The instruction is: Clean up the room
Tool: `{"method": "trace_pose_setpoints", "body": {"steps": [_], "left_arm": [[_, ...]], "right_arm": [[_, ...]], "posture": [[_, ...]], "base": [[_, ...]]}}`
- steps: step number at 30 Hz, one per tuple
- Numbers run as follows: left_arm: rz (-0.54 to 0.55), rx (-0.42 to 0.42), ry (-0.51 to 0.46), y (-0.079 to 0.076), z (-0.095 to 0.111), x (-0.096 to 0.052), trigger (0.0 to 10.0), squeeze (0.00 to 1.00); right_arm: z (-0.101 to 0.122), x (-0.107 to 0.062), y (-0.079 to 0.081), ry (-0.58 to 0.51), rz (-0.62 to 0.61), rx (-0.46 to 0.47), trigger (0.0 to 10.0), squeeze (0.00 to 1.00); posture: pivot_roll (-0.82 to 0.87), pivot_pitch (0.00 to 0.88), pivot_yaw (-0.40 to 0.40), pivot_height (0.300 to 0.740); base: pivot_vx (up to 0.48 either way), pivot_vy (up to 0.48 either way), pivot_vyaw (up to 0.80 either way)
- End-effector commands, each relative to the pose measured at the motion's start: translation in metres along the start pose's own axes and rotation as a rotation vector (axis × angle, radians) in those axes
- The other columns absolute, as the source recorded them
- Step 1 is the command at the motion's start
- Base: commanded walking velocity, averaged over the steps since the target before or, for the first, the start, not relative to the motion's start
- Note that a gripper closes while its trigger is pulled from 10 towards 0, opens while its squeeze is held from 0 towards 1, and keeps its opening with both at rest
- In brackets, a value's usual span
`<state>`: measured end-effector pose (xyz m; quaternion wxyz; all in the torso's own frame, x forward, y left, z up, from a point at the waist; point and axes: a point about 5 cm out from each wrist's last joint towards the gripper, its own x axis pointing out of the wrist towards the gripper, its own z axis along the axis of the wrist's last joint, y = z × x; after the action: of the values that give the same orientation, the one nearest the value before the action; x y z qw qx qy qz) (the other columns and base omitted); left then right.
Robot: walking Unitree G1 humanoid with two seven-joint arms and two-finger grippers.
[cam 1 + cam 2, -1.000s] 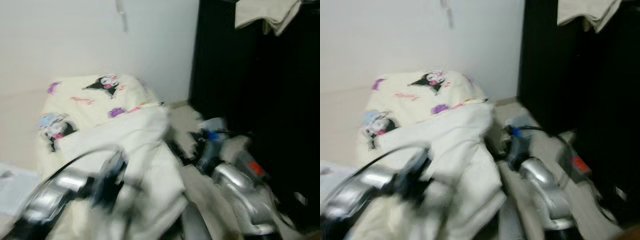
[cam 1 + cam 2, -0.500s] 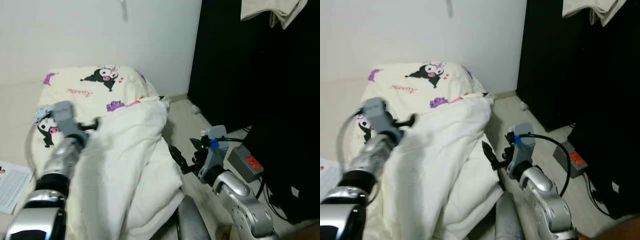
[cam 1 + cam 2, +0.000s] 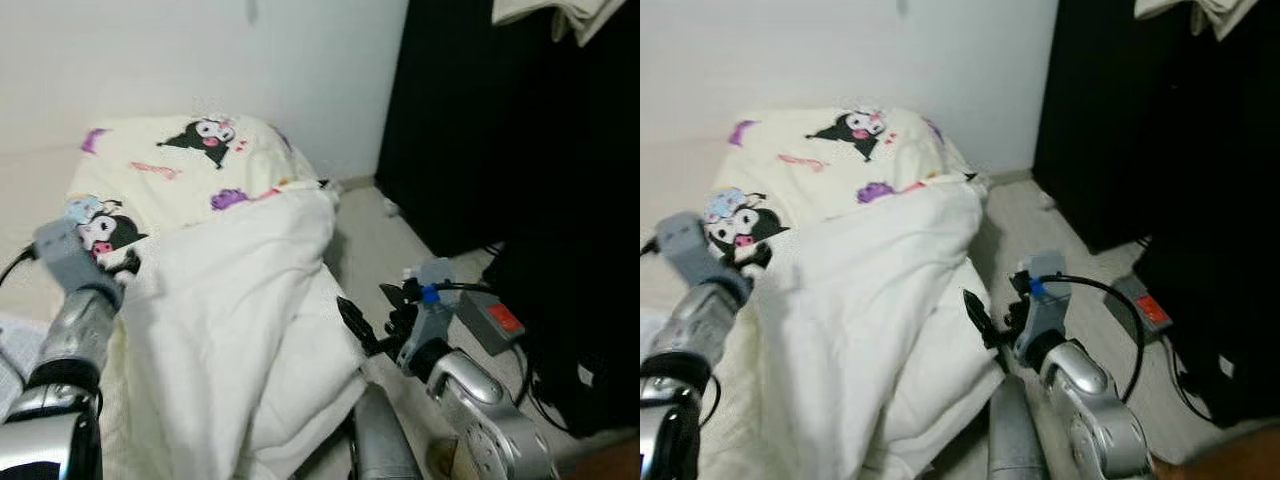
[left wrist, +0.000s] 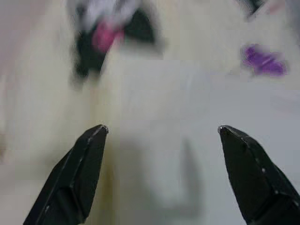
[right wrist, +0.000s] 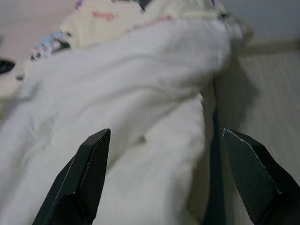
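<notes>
Two pincers were out over the bedding; the left pincer [image 4: 161,133] hung spread and empty above the white blanket [image 3: 240,330], near the cartoon-printed cream quilt [image 3: 180,175] that lay against the wall [image 3: 200,60]. The blanket lay heaped across that quilt; the right pincer [image 5: 164,136], fingers wide apart, gripped nothing just beside the blanket's edge; a black wardrobe [image 3: 520,130] stood beyond.
</notes>
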<state>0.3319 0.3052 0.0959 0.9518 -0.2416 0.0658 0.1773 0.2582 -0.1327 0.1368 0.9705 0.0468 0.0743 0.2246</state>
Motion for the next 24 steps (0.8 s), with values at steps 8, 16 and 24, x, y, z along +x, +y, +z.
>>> {"method": "trace_pose_setpoints", "body": {"steps": [8, 16, 24], "left_arm": [[0.092, -0.082, -0.034, 0.009, -0.009, -0.003, 10.0, 0.0], [-0.068, -0.169, -0.014, -0.013, -0.018, -0.001, 10.0, 0.0], [-0.298, -0.234, -0.018, -0.053, -0.026, 0.0, 0.0, 0.0]], "right_arm": [[-0.002, -0.027, 0.008, 0.046, -0.008, 0.021, 10.0, 0.0], [-0.003, -0.029, 0.007, 0.071, -0.022, 0.033, 10.0, 0.0], [-0.005, -0.029, 0.01, 0.093, -0.015, 0.038, 10.0, 0.0]], "posture": [[-0.33, 0.338, -0.018, 0.55], [-0.32, 0.382, -0.032, 0.55], [-0.32, 0.359, -0.03, 0.55]], "base": [[0.0, 0.0, 0.0], [0.0, 0.0, 0.0], [0.0, 0.0, 0.0]]}}
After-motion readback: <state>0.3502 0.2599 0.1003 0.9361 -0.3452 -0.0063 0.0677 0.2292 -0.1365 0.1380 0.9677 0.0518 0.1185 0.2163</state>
